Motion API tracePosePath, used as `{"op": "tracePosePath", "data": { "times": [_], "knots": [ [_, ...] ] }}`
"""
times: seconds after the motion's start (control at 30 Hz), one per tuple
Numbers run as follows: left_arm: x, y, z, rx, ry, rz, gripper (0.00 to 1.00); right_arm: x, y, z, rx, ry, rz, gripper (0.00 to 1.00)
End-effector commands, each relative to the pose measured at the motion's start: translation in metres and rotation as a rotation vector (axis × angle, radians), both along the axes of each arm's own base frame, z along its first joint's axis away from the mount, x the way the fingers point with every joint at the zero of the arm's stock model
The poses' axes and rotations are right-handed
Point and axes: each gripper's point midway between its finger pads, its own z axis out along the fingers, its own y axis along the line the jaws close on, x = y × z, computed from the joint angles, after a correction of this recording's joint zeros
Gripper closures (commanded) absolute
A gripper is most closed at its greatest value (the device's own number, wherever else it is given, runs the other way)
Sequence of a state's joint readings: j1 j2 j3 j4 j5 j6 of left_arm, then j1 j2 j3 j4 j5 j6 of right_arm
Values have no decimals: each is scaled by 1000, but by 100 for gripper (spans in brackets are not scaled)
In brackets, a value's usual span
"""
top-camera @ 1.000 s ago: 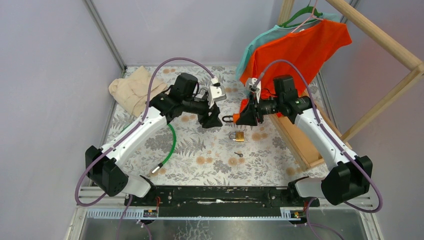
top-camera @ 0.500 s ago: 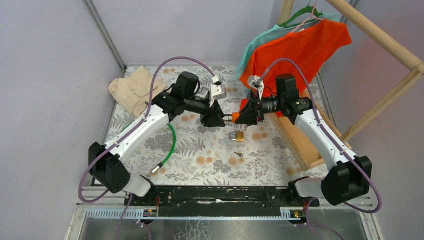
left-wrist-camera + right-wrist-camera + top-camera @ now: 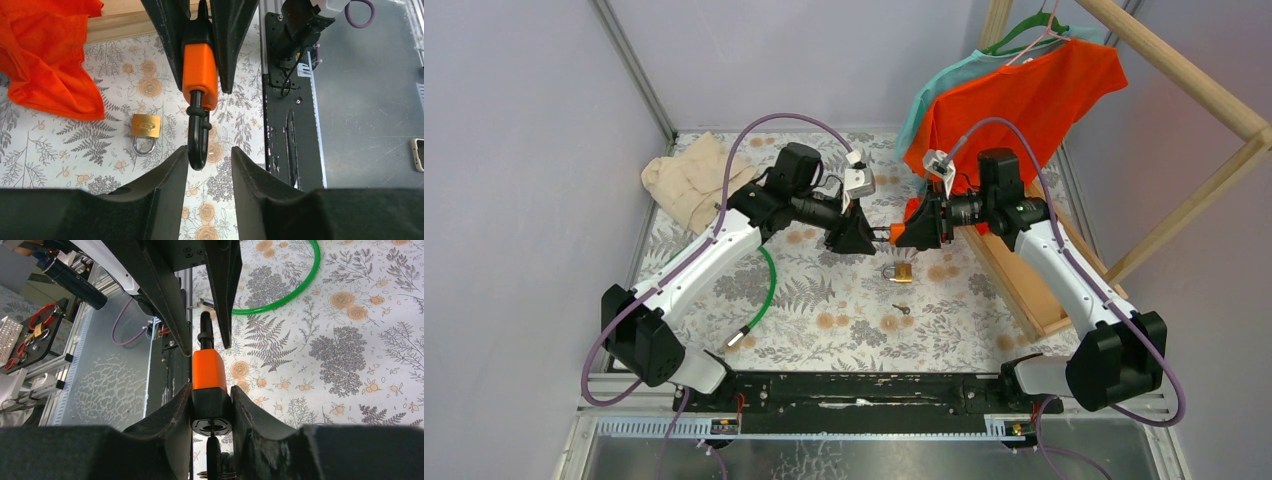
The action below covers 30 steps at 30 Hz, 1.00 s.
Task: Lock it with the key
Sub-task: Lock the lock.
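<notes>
Left wrist view: my left gripper point(image 3: 210, 156) has closed in, jaws narrowing but still spread around the black shackle point(image 3: 197, 142) of the orange plastic padlock point(image 3: 200, 75), which the right gripper point(image 3: 211, 388) pinches mid-air. Handover looks close; the small dark key point(image 3: 903, 309) lies on the floral table point(image 3: 824, 300), nearer me.

Both arms reach inward, hands tip to tip.
Left hand point(image 3: 862, 239): fingers parted, not clamped. Right hand point(image 3: 904, 236): fingers clamped on the orange padlock point(image 3: 209, 371). Forearms roughly level, elbows turned outward.
</notes>
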<state>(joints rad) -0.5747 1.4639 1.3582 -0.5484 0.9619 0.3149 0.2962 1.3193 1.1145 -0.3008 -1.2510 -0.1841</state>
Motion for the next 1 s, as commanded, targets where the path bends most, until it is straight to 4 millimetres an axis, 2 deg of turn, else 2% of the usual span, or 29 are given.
{"op": "tracePosePath", "data": {
  "times": [0.0, 0.2, 0.37, 0.57, 0.7, 0.83, 0.97],
  "knots": [
    [5, -5, 25, -71, -30, -15, 60, -8, -2, 26, 65, -76, 35, 100],
    [14, 0, 28, -114, 21, 41, 71, -8, -3, 26, 69, -75, 35, 100],
    [17, -1, 27, -123, 39, 54, 73, -8, -3, 25, 71, -66, 36, 100],
    [18, -3, 21, -121, 64, 63, 81, -7, -2, 26, 74, -63, 36, 100],
    [16, -6, 20, -131, 92, 57, 88, -6, -2, 23, 70, -64, 29, 100],
    [12, -10, 22, -151, 134, 57, 100, -2, -2, 20, 61, -68, 15, 100],
    [7, -15, 23, -177, 208, 50, 100, 1, -2, 18, 55, -73, 4, 100]
  ]
}}
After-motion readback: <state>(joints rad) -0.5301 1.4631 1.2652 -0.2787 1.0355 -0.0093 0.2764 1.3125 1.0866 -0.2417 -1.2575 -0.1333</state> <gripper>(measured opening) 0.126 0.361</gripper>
